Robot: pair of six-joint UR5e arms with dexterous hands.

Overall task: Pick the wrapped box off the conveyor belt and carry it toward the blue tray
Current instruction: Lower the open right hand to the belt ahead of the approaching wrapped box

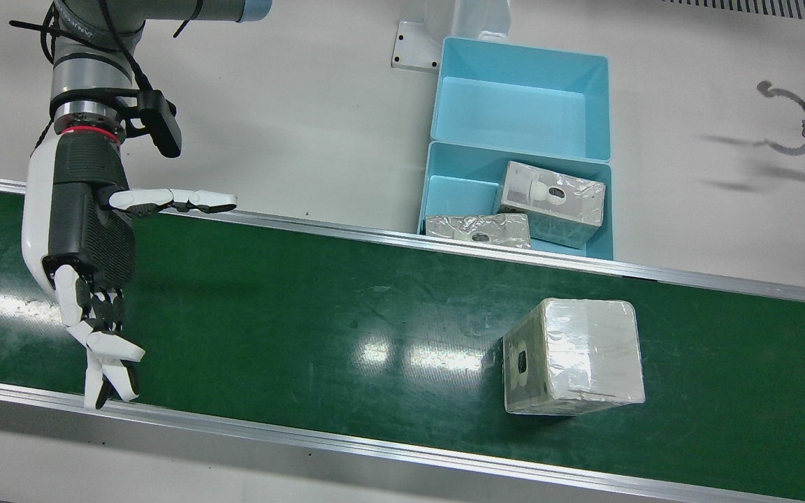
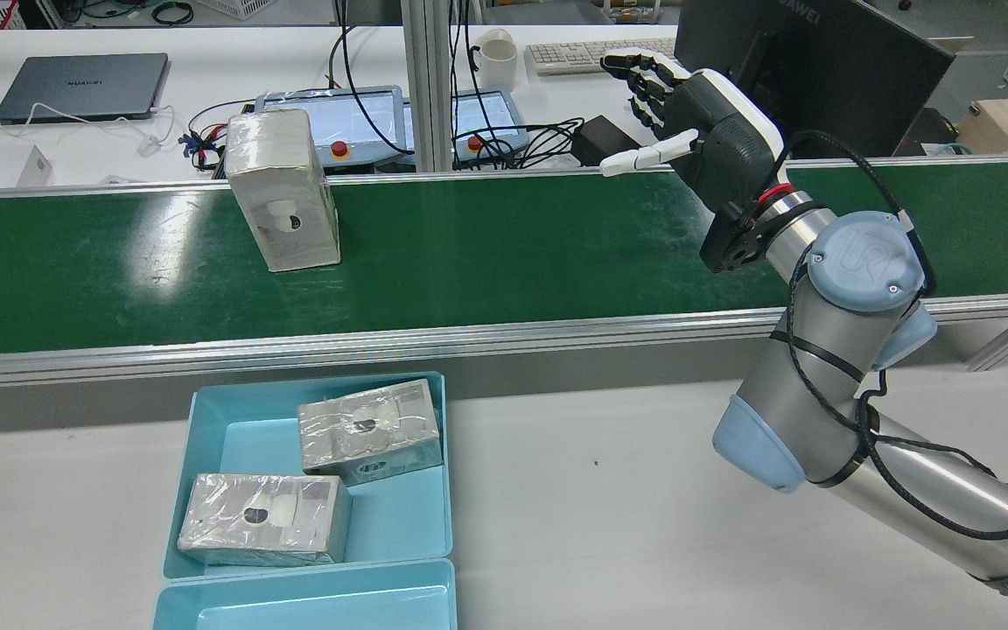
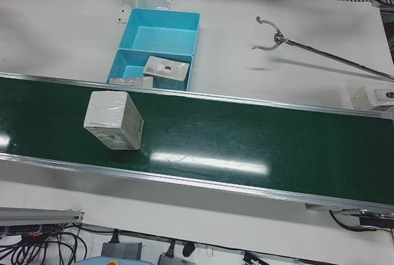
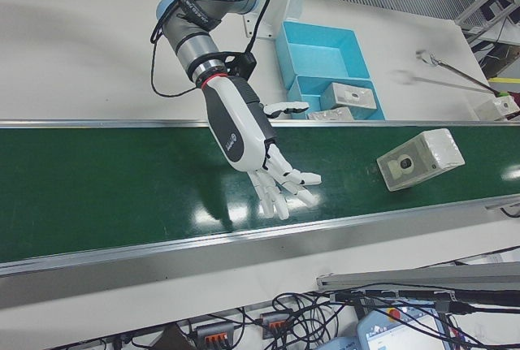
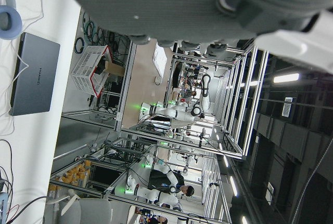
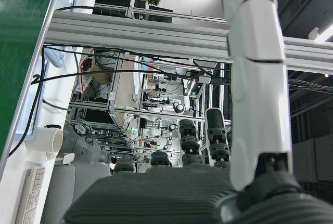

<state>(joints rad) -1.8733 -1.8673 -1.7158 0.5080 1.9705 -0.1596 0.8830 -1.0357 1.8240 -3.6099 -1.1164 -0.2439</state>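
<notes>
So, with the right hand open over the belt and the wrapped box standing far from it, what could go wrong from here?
The wrapped box stands upright on the conveyor belt, apart from the open right hand; a sideways touch might tip it. Its glossy wrap could let the fingers slip. The nearer blue tray already holds two wrapped boxes, so a carried box may collide with them.

Between the right hand (image 1: pixel 88 237) and the wrapped box (image 1: pixel 571 356), which lies at its 3 o'clock in the front view, the green conveyor belt (image 1: pixel 318 307) is bare. From the box toward 12 o'clock, only the belt's metal rail (image 1: pixel 444 244) stands before the blue tray (image 1: pixel 437 175). 2 wrapped boxes (image 1: pixel 550 202) fill that tray's right and near parts; its left floor is free.
</notes>
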